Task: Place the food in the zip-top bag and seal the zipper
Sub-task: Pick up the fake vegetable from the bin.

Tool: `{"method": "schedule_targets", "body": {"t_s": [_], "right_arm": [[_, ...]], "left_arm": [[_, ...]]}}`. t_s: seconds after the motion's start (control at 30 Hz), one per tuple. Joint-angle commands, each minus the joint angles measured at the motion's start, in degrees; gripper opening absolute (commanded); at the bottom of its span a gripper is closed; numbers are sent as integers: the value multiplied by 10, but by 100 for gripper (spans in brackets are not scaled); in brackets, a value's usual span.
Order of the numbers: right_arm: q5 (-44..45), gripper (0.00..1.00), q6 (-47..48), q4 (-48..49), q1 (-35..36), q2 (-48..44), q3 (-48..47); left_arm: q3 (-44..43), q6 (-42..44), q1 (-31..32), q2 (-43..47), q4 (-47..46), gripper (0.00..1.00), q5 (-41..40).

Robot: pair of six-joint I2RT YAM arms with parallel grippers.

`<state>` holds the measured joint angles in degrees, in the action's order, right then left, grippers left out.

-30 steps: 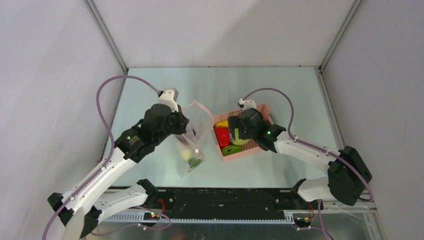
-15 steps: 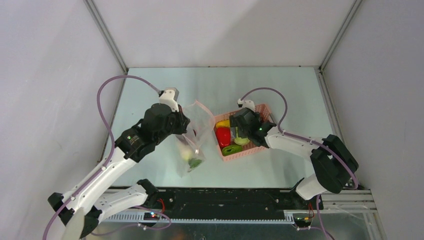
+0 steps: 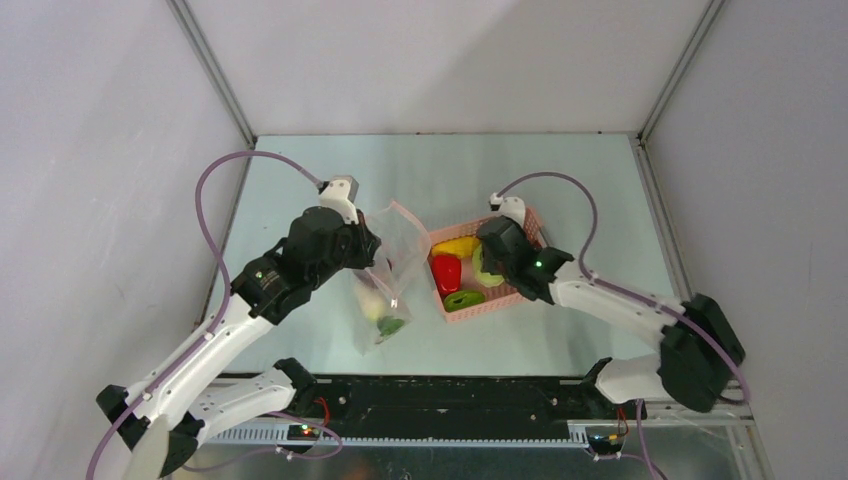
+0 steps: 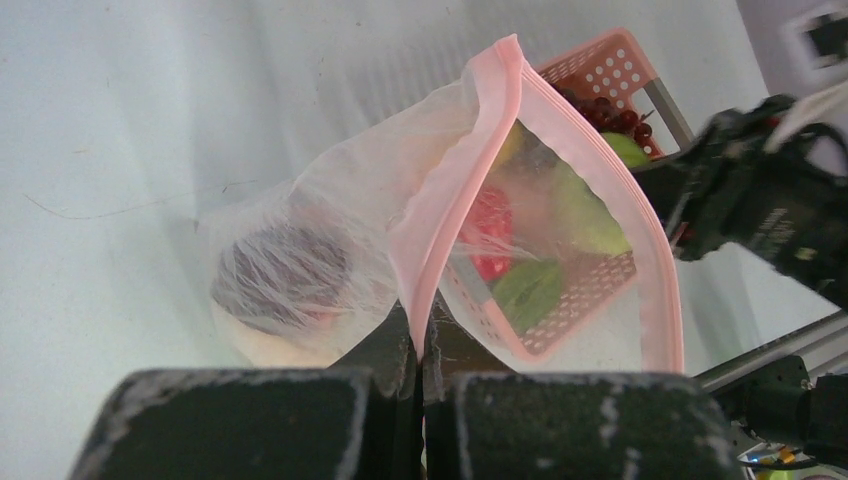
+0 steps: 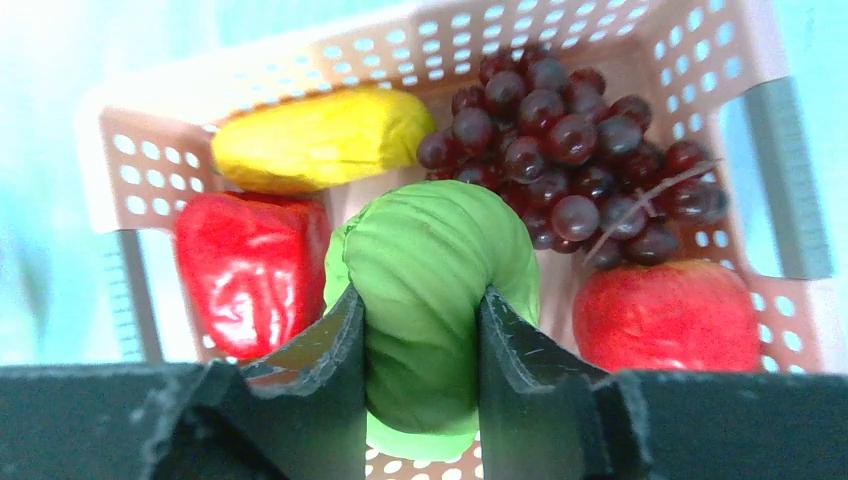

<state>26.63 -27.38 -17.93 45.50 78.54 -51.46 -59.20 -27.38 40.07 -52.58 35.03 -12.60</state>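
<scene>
Right gripper [image 5: 420, 300] clamps one cabbage [image 5: 430, 235] beside one pepper [image 5: 250, 270] and one apple [image 5: 665, 315]; left gripper [image 4: 420, 340] clamps one bag [image 4: 330, 230].

Pink basket [image 3: 482, 308] sits a bit right of centre on the pale green table [image 3: 440, 170], plain grey walls [image 3: 440, 60] around top and sides.

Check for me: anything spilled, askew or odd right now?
Nothing stands out. The pink basket sits upright; the left gripper pinches the zip-top bag by its zipper, mouth open; the right gripper grips the green piece inside the basket.
</scene>
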Motion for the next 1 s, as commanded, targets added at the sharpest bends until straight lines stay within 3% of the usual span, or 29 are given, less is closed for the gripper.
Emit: {"method": "schedule_targets", "body": {"t_s": [0.0,0.17,0.43,0.63,0.97], "right_arm": [[50,22,-9,-3,10,-104,-12],[31,20,20,39,29,-202,-4],[-174,19,75,255,46,-310,26],[-290,20,71,432,74,-260,20],[-271,20,61,429,120,-124,-48]], "left_arm": [[5,5,-5,0,-21,0,13],[6,6,-6,0,-22,0,19],[7,7,-6,-1,-29,0,34],[7,6,-6,-3,-30,0,42],[10,6,-6,2,-32,0,41]]}}
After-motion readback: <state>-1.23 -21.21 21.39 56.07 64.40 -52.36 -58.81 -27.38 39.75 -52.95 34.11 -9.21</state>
